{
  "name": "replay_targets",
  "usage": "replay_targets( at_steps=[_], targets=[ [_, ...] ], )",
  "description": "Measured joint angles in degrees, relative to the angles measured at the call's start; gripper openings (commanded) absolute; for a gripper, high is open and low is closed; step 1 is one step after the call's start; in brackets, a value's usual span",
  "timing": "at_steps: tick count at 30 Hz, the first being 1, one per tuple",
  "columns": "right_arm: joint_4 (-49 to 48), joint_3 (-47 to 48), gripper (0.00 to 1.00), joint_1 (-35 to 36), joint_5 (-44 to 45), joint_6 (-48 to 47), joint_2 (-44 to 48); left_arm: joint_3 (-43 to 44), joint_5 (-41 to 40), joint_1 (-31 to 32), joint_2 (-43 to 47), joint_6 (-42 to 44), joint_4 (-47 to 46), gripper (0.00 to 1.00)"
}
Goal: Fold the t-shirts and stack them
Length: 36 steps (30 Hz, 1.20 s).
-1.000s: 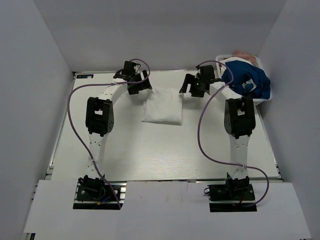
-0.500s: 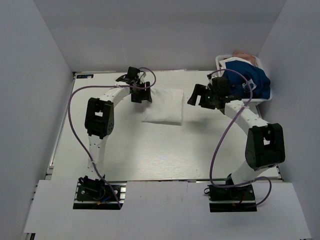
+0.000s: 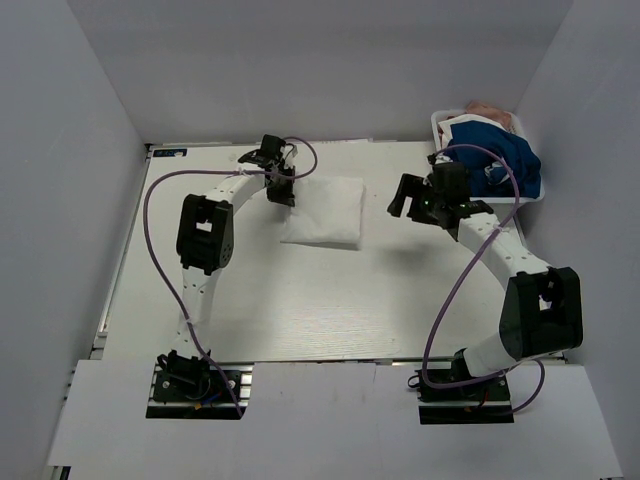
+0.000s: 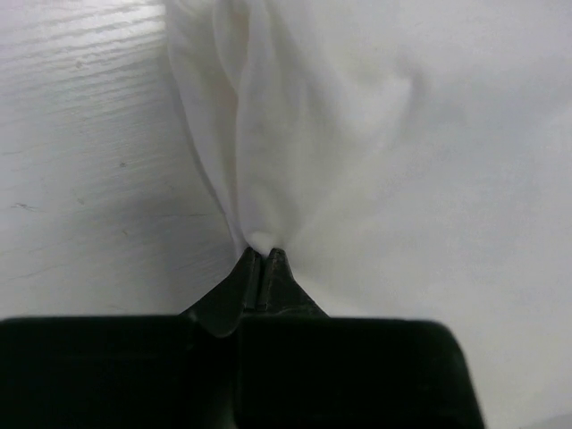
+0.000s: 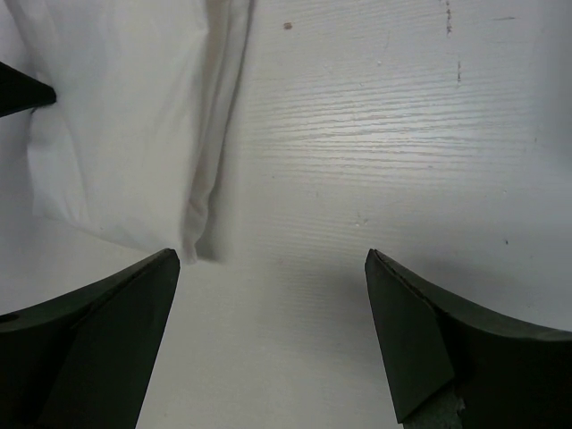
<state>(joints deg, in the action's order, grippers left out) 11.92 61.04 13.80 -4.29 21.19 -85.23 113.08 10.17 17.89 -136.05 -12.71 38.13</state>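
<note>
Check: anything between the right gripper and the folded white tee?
Nothing, just bare table between the right gripper and the folded white t-shirt. The right wrist view shows it, and the top view agrees.

A folded white t-shirt [image 3: 322,210] lies on the white wood-grain table [image 3: 300,300], toward its far side and about midway across. The left gripper [image 3: 282,187] is at the shirt's far left corner, its jaws closed on the cloth. The right gripper [image 3: 412,200] is over bare table to the right of the shirt, apart from it. At the far right corner a crumpled royal blue t-shirt [image 3: 497,165] fills a white bin [image 3: 440,122], with something pale pink [image 3: 490,107] behind it. Purple cables [image 3: 148,230] loop along both arms.
</note>
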Motion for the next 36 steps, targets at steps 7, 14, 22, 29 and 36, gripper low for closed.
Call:
replay_targets(
  at_steps=[7, 14, 22, 29, 36],
  targets=[
    [0.2, -1.3, 0.90, -0.7, 3.5, -0.9, 0.0, -2.1, -14.3, -2.9, 2.7, 7.0, 0.5, 0.00],
    [-0.2, -1.9, 0.90, -0.7, 8.7, -1.1, 0.0, -2.0, -27.3, -12.5, 2.9, 15.5, 0.3, 0.00],
    [1.4, 1.7, 0.90, -0.9, 13.8, -1.1, -3.6, 13.3, -36.5, -20.7, -3.7, 23.6, -1.7, 0.00],
    [4.3, 5.0, 0.90, -1.0, 14.9, -1.1, -6.5, 15.0, -39.8, -24.4, -7.6, 28.4, -7.1, 0.00],
    [4.9, 5.5, 0.90, -1.0, 14.9, -1.1, -6.9, 18.2, -40.4, -26.9, -10.9, 30.1, -11.4, 0.00]
  ],
)
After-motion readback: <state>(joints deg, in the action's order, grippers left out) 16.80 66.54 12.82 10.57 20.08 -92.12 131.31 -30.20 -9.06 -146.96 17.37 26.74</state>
